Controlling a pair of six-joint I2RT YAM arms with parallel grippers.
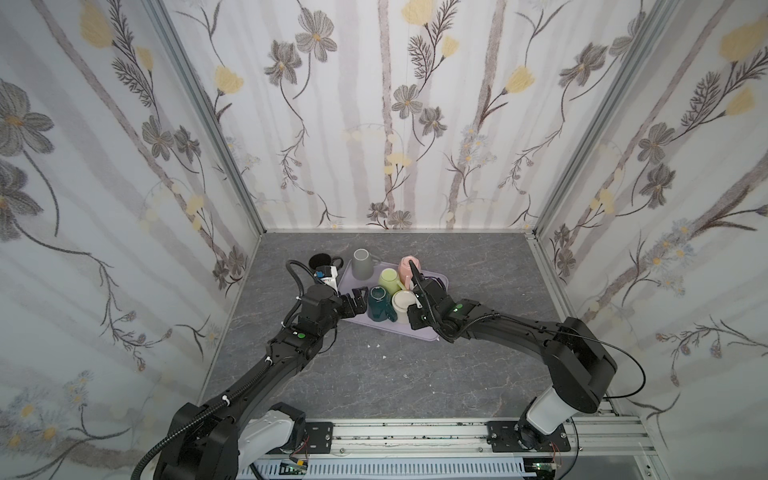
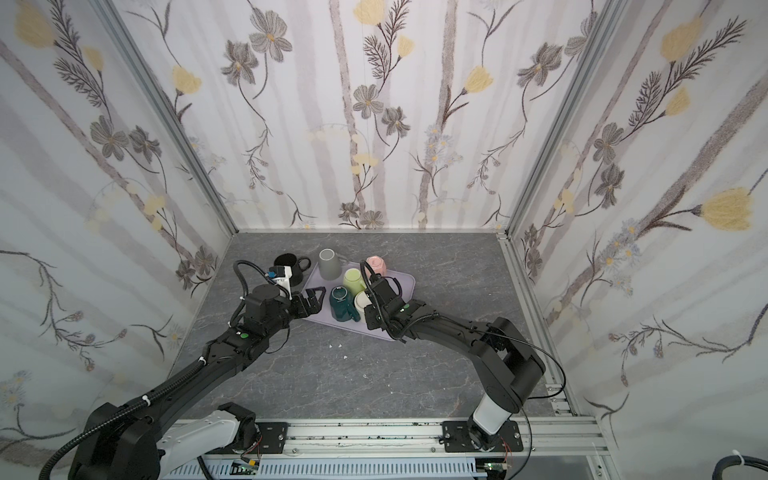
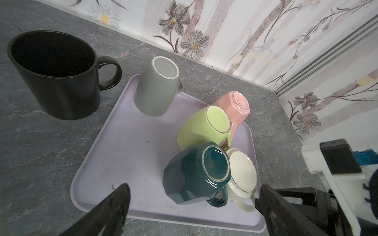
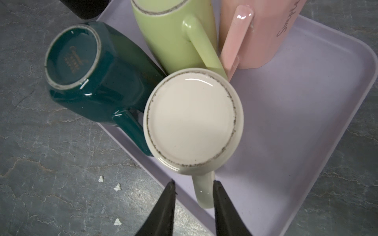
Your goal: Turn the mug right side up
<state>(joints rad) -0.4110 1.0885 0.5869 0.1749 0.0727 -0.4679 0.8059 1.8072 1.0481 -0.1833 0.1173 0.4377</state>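
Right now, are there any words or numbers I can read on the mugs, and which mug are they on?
"Simp…": handwriting on the side of the pink mug; rest cut off.
Gold stamp under the dark green mug: too blurred to read.
Mark under the pink mug: too small to read.

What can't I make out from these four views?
- Right gripper: its tips are hidden under its own wrist in both top views.
- Pink mug lettering: cut off by the right wrist view's edge.
- Teal mug base stamp: too blurred to read in either wrist view.
- Cream mug inside: hidden, its base faces up.
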